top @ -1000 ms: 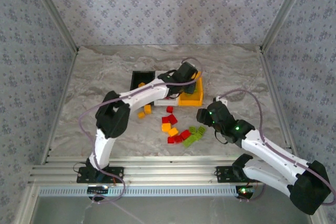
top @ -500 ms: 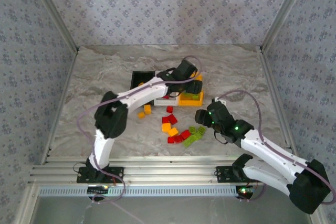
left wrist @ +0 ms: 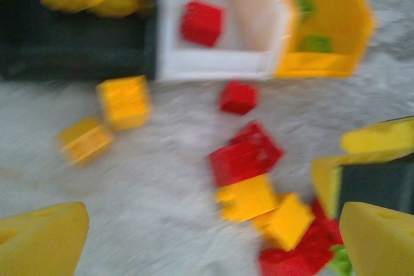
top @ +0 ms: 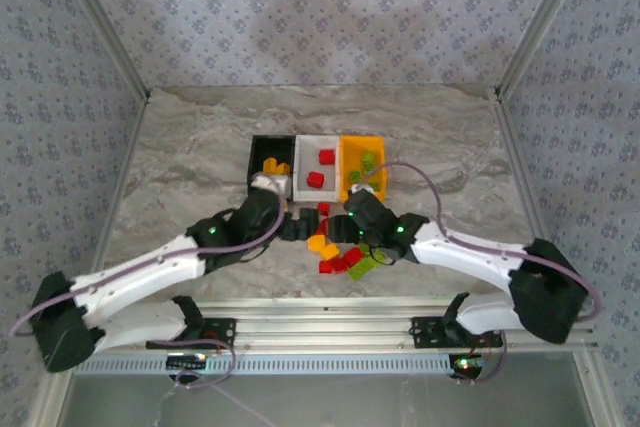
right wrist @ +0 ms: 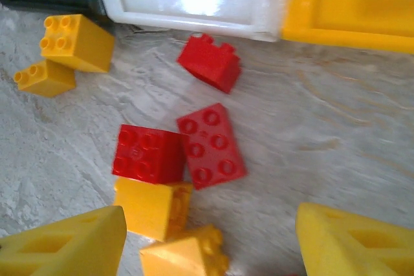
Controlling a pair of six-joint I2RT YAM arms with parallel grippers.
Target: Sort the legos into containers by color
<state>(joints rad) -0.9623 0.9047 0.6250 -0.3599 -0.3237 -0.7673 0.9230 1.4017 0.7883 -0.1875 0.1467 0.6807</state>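
The containers stand in a row: black bin [top: 258,149] with yellow legos, white bin [top: 304,163] with two red legos [top: 315,180], orange bin [top: 381,164] with green legos [top: 367,160]. Loose red, yellow and green legos [top: 330,250] lie in front of them. My left gripper [top: 299,229] hangs open just left of this pile, nothing between its fingers [left wrist: 40,241]. My right gripper [top: 341,232] is open over the pile. A yellow lego [right wrist: 152,208] and another [right wrist: 184,256] lie near its left finger [right wrist: 65,250], untouched. Two red legos [right wrist: 147,153] sit just ahead.
Two yellow legos [left wrist: 124,100] lie apart to the left, near the black bin [left wrist: 71,53]. A single red lego [right wrist: 209,61] sits close to the white bin's front wall [right wrist: 194,1]. Both grippers are close together over the pile. Patterned walls enclose the marble table [top: 180,147].
My left arm has pulled back from over the orange bin down to the loose pile, and its gripper has opened. My right arm has swung left onto the pile.
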